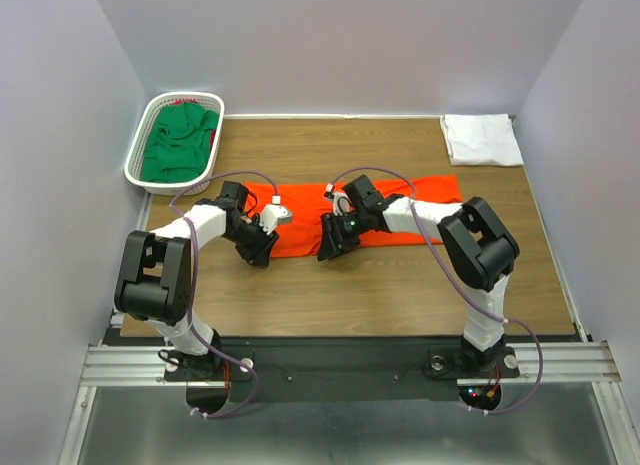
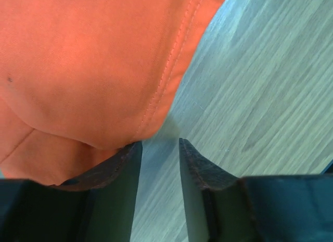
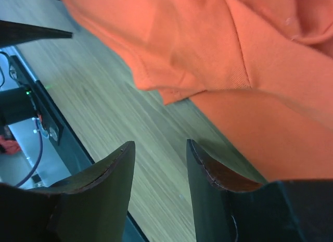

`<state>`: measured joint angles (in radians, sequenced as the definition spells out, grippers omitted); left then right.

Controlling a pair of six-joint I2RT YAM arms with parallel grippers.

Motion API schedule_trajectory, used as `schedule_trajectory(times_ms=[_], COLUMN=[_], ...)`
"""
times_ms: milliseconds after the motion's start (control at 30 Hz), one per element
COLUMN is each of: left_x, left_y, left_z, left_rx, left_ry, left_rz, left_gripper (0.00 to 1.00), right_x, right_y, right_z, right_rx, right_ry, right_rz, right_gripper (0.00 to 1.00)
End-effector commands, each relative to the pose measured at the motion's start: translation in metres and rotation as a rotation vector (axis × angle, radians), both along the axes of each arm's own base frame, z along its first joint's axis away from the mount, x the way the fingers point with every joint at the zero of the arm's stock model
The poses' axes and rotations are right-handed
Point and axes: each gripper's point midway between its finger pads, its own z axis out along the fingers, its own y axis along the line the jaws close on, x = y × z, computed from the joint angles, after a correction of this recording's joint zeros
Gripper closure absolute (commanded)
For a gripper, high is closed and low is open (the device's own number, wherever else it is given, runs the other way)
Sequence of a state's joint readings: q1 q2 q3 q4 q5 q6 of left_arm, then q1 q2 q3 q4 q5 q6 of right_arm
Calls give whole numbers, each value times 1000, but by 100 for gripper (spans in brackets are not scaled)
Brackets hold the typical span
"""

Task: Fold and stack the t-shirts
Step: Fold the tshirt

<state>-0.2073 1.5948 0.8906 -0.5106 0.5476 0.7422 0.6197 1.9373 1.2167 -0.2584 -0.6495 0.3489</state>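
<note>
Wood table (image 1: pixel 400 295) bears the orange shirt (image 1: pixel 300 220) mid-frame overhead. My left claw (image 2: pixel 159 142) is part open and empty, shirt filling its view's upper left, hem at one fingertip. My right claw (image 3: pixel 161 143) likewise gapes empty, shirt upper right.

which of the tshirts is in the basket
The dark green t-shirt, bunched in the white mesh basket far left. The orange-red t-shirt lies on the table; the white t-shirt sits folded far right.
</note>
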Motion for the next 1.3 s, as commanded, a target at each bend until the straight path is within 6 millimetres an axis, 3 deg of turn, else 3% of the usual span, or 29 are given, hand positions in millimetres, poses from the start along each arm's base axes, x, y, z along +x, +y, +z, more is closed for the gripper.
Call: schedule_trajectory(times_ms=[0,233,367,467,500,567,600,667,900,1167,1200,1267], left_x=[10,12,14,14,15,13,12,11,20,65,77,77], left_y=[-6,-12,-14,-16,-17,-18,-19,-21,-26,-34,-34,-32], left_z=[6,14,14,16,18,24,28,33,63,95,100,101], left_rx=[-29,-62,-71,-76,-84,-95,-99,-112,-141,-173,-175,-171], left_ry=[-16,-17,-9,-6,-8,-2,-1,-1,-29,-97,-108,-90], left_rz=[-1,-12,-9,-10,-13,-19,-23,-27,-37,-9,-1,-28], left_gripper=[58,62,66,80,88,97,100,100,100,100,100,100], right_x=[23,15,21,21,21,22,22,23,36,83,91,98], right_y=[24,42,47,51,51,51,51,52,54,34,33,22], right_z=[15,13,8,8,11,20,24,32,69,100,109,105], right_rx=[68,88,90,99,105,115,119,131,191,217,223,185], right_ry=[-39,-3,8,25,24,4,-4,-24,-86,-186,-214,-225], right_rz=[-43,-20,-28,-24,-23,-23,-24,-20,-27,-98,-99,-92], right_gripper=[49,50,52,64,77,85,94,99,99,99,91,83])
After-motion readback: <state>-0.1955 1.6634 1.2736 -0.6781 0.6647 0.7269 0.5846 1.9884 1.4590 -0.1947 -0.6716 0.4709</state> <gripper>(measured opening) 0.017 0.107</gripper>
